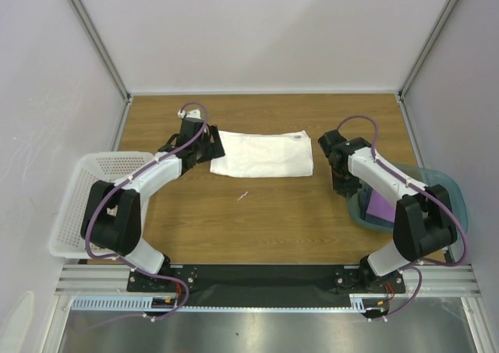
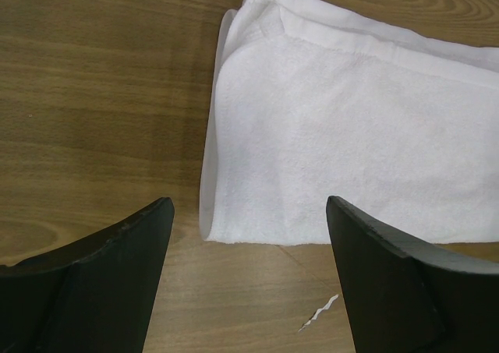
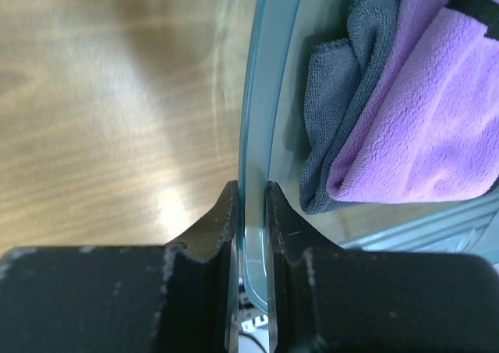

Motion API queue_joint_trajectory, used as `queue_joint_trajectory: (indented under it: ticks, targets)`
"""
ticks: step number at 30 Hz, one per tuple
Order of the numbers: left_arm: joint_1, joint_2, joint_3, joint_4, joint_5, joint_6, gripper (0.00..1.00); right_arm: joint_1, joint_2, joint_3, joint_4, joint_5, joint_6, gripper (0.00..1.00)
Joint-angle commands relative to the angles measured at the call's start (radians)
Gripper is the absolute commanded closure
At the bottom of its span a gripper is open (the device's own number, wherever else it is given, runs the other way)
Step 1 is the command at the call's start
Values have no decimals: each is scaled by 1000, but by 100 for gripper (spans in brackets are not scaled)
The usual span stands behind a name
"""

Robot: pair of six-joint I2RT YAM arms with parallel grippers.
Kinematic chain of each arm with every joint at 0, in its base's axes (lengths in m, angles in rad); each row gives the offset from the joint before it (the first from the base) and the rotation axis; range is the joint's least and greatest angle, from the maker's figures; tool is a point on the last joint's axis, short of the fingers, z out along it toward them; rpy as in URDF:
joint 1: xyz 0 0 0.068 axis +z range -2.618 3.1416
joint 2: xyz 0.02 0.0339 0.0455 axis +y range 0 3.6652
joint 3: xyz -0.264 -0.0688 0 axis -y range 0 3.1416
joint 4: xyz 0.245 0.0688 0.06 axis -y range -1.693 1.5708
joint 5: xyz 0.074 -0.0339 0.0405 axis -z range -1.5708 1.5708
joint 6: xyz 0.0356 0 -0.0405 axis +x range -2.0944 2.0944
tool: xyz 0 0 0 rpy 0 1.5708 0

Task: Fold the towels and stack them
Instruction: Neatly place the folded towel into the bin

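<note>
The large white towel (image 1: 265, 153) (image 2: 351, 135) lies folded flat at the middle back of the table. My left gripper (image 1: 209, 146) (image 2: 249, 209) hovers open just off its left end, nothing between the fingers. The purple towel (image 3: 429, 119) (image 1: 380, 206) and the dark navy towel (image 3: 335, 80) lie bunched together inside the translucent teal bin (image 1: 448, 185) at the right. My right gripper (image 1: 348, 188) (image 3: 251, 189) is shut on the bin's left rim (image 3: 265, 72), one finger outside the wall and one inside.
A white perforated basket (image 1: 78, 189) sits at the table's left edge beside the left arm. A small white scrap (image 1: 244, 195) (image 2: 320, 312) lies on the wood in front of the white towel. Walls enclose the table on three sides.
</note>
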State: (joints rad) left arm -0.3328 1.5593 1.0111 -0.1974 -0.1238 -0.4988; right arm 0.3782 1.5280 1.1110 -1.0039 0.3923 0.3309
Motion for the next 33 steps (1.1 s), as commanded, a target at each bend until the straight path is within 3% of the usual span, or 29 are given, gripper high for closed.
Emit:
queue_joint_trajectory:
  ticks: [1,9,12,15,19,22,26,30,33]
  targets:
    - [8,-27,14,12,1,-9,15,25,-26,21,-90,-82,57,100]
    - [8,-12,20,10,-4,-9,15,30,-172,-118,-117,-115,120,100]
    - [8,-4,24,9,0,-7,15,31,-221,-111,-99,-190,85,94]
    - [8,-7,26,7,-4,-6,15,30,-226,-90,-117,-181,70,83]
    - [8,-8,30,3,-7,-4,14,31,-218,-31,-160,-237,46,38]
    - [8,-10,30,-2,1,-4,14,39,-238,62,-160,-298,31,16]
    - [8,-16,30,-10,0,-4,14,39,-243,222,-118,-311,20,5]
    - [8,-15,30,-17,16,-4,14,39,-194,285,88,-323,-18,2]
    - [14,-18,14,-14,41,-9,14,37,-102,302,333,-316,-56,1]
